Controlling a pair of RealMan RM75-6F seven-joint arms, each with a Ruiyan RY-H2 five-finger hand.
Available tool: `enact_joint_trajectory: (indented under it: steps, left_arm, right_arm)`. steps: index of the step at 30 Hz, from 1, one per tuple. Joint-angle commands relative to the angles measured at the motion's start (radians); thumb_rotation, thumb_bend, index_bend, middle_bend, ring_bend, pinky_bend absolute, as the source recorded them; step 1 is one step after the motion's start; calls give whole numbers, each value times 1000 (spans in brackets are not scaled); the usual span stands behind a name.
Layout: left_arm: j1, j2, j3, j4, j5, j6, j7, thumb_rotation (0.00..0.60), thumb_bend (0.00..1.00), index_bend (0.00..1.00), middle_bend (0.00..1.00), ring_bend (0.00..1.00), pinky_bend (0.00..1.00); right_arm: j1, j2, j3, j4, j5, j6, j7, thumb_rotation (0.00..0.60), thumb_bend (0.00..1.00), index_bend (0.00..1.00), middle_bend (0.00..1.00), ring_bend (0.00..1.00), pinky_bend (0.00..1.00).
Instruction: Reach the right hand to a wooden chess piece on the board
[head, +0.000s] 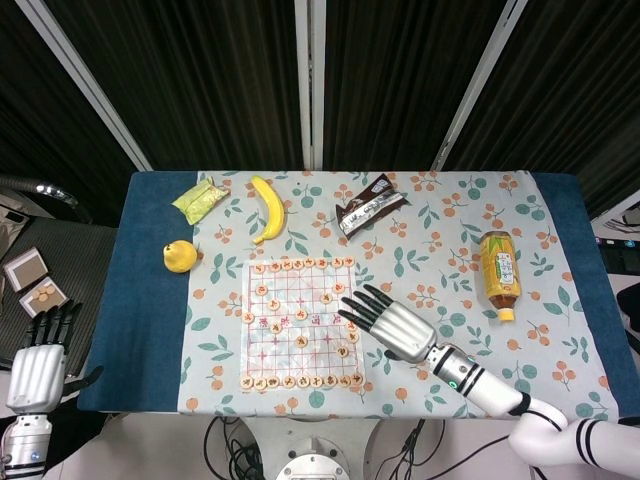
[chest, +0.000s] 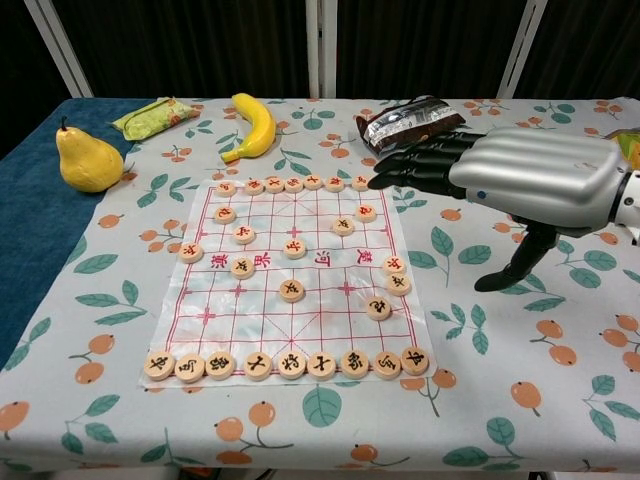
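A bottle of tea (head: 499, 273) with a yellow label lies on its side to the right of the chess board (head: 300, 322), cap toward the near edge; how full it is cannot be told. Two small open boxes (head: 35, 285) sit off the worktop, far left of the board, the nearer one holding round pieces.

Around the board there is one banana (head: 268, 208), one pear (head: 179, 256), one green snack packet (head: 199, 200) and one dark snack wrapper (head: 370, 205) — all beyond its far edge or off its far-left corner. On the board, the wooden chess pieces (chest: 291, 363) form a near row of nine and a far row of eight, with about a dozen more scattered between.

The right hand (chest: 520, 180) hovers over the board's right edge, palm down, its fingers (chest: 415, 165) spread and straight, holding nothing; the fingertips are above the far-right pieces, not touching any. The left hand (head: 36, 365) hangs off the worktop, far left of the board, fingers extended and empty.

The worktop (head: 150, 310) is covered by a blue cloth under a pale cloth printed with leaves and orange fruit. Behind it hang dark pleated curtains crossed by white frame bars.
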Motion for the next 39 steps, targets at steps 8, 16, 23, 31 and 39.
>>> enact_joint_trajectory:
  steps: [8,16,23,31,39]
  left_arm:
    - [6,-15,3,34,-6,-6,-16,600,132,19,21,0,0]
    - [10,-18,2,47,-9,-7,-31,600,131,19,21,0,0]
    - [11,-23,2,56,-9,-11,-39,600,132,19,22,0,0]
    - [14,-22,2,62,-9,-10,-46,600,132,20,21,0,0]
    - [16,-20,1,62,-9,-10,-50,600,132,20,22,0,0]
  right_arm:
    - [28,-97,-8,71,57,-18,-44,600,90,125,0,0,0]
    - [45,-134,-19,106,85,-24,-44,600,118,171,0,0,0]
    - [52,-173,-17,151,114,-17,-48,600,118,250,0,0,0]
    - [63,-219,-17,194,135,-8,-43,600,146,317,0,0,0]
    - [74,-237,-22,207,153,-15,-51,600,148,364,0,0,0]
